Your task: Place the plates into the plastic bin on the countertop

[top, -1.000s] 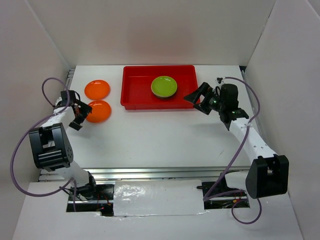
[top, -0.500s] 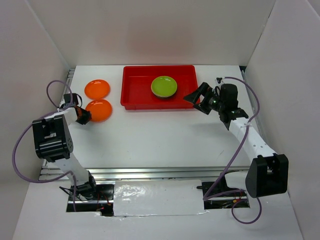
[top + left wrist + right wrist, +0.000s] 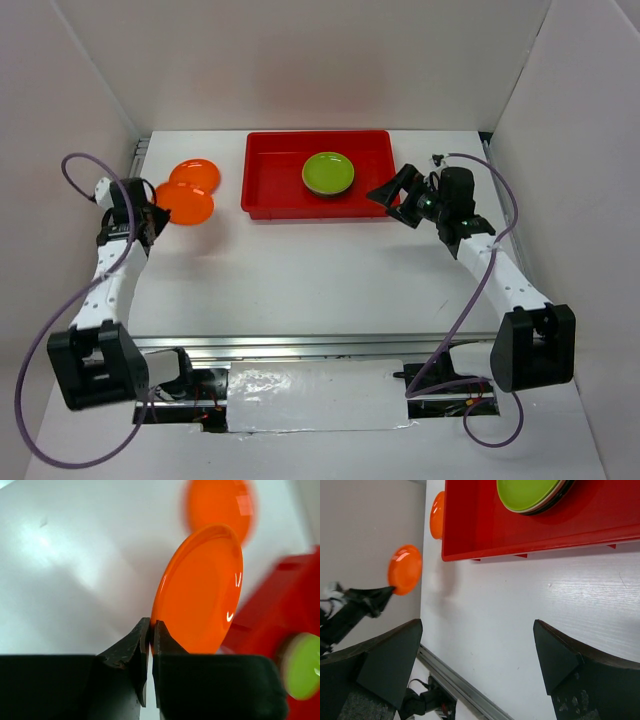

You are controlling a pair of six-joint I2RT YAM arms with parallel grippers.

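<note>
Pinched the rim of an orange plate (image 3: 200,590) in the left gripper (image 3: 151,630), jaws drawn in to a bare slit with only the plate's edge between them. Held it tilted and lifted off the countertop (image 3: 300,270), out to the left of the plastic bin (image 3: 270,185). Hung close by the second orange plate (image 3: 203,170), which lay flat on the white surface beside the bin's left end and was partly covered in the top view. Ran back from those fingers through a wrist turned toward the bin, then a white forearm stretched down the table's left side, then an elbow block folded low at the near left corner by the front rail (image 3: 300,345). Spread the right gripper (image 3: 476,625) wide, nothing between the fingers, well above bare countertop just off the bin's right front corner. Aimed it leftward along the bin's near wall, wrist up, with the white link sloping back and to the right down to the joint block at the near right corner. Showed a lime green plate (image 3: 328,172) inside the bin, near the middle, on top of a small stack; caught a pale rim and a dark one under it in the right wrist view. Could not count the stack beyond that.
</note>
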